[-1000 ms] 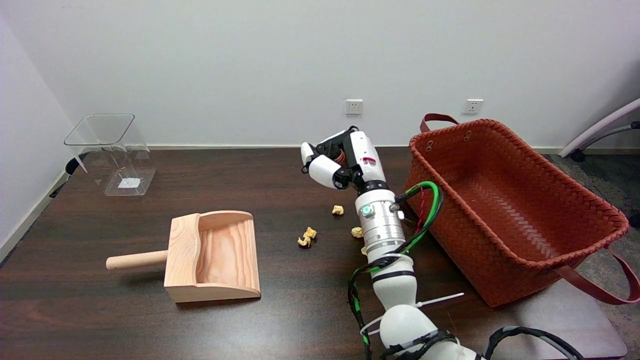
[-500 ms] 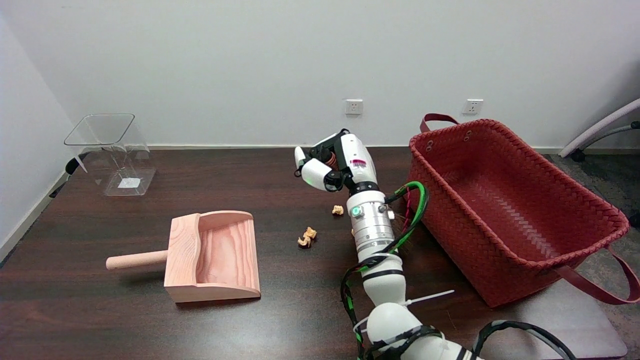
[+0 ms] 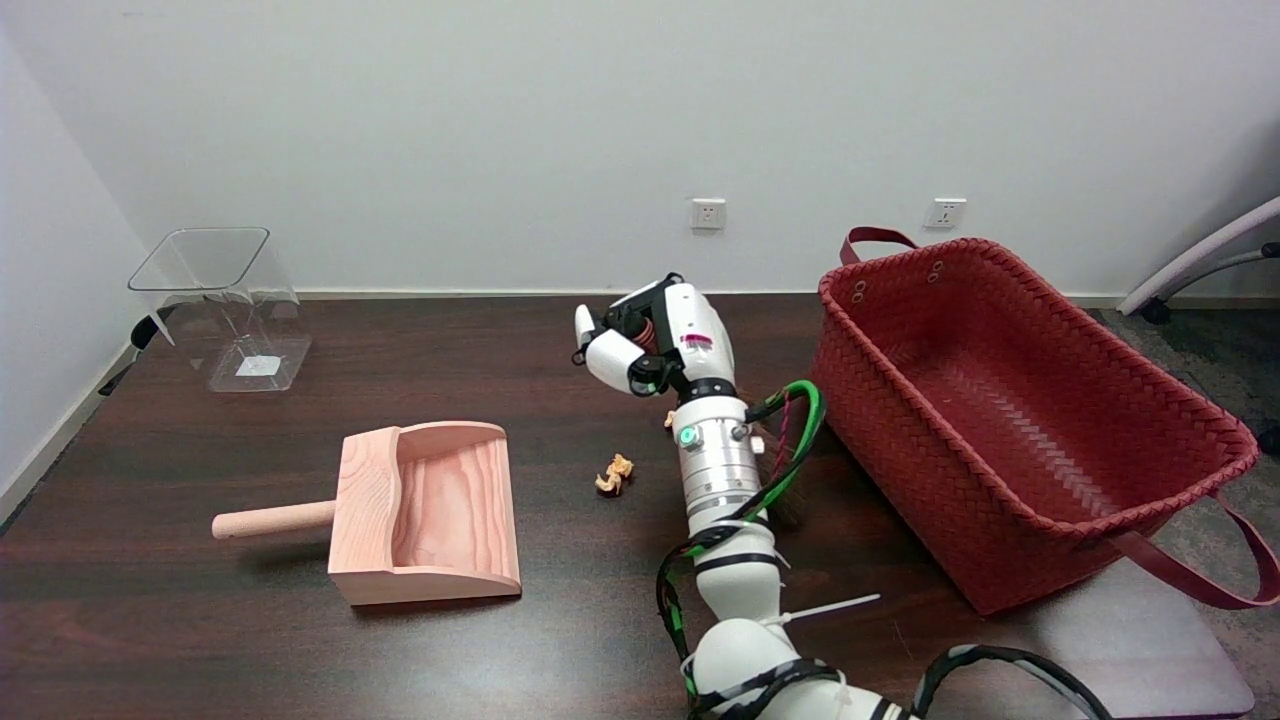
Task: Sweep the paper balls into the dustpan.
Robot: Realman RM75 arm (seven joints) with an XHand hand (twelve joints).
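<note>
Paper balls (image 3: pixel 613 473) lie below the right hand (image 3: pixel 645 337), fingers curled on something brown.

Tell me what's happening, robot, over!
Right hand fingers curled, seems to grip something brown, unclear. Paper balls on the table, right of the wooden dustpan, none inside. Forearm hides other balls. Red woven basket close on the right.

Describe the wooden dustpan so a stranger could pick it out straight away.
Start at the dark wooden table and look at its left half, nearer than the clear plastic container by the wall. The dustpan lies there, left of the paper balls. It is the only pale wooden thing: a shallow scoop with a round handle sticking out to the left.
</note>
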